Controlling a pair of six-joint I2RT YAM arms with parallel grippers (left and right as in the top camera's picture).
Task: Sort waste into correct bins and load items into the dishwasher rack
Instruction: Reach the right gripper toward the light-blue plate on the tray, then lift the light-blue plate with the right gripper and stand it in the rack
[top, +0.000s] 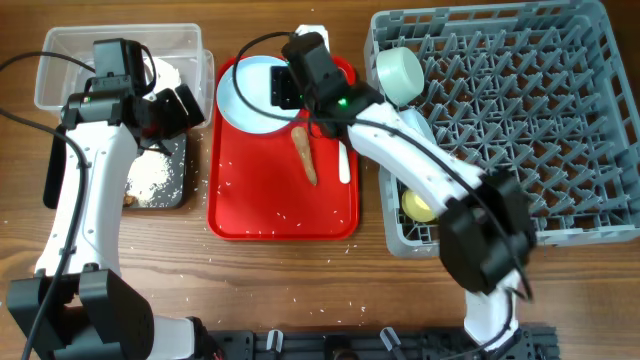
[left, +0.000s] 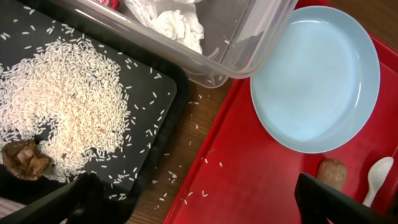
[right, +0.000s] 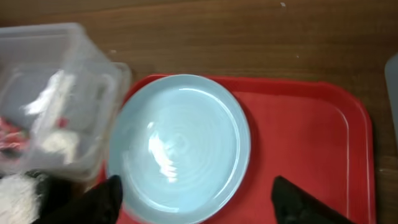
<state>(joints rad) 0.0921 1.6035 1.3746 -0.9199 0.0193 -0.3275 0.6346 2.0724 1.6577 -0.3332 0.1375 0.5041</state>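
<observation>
The pale blue plate (top: 245, 100) lies at the back of the red serving tray (top: 280, 215). My right gripper (top: 285, 85) hovers open over the plate (right: 180, 143), one finger on each side, empty. A brown sausage-shaped stick (top: 305, 155) and the white spoon (top: 344, 165) lie on the tray. My left gripper (top: 185, 105) is open and empty (left: 199, 205) over the gap between the black tray (left: 155, 37) and the red tray. Rice crumbs (left: 68, 106) and a brown lump (left: 25, 160) lie in the black tray. The clear tub (left: 249, 50) holds tissue (left: 171, 22) and the red wrapper (left: 106, 3).
The grey dishwasher rack (top: 520, 120) stands at the right with a mint bowl (top: 400, 72) at its back left and a yellow cup (top: 420, 205) at its front left. Loose rice grains are scattered on the red tray and the wooden table (top: 300, 270).
</observation>
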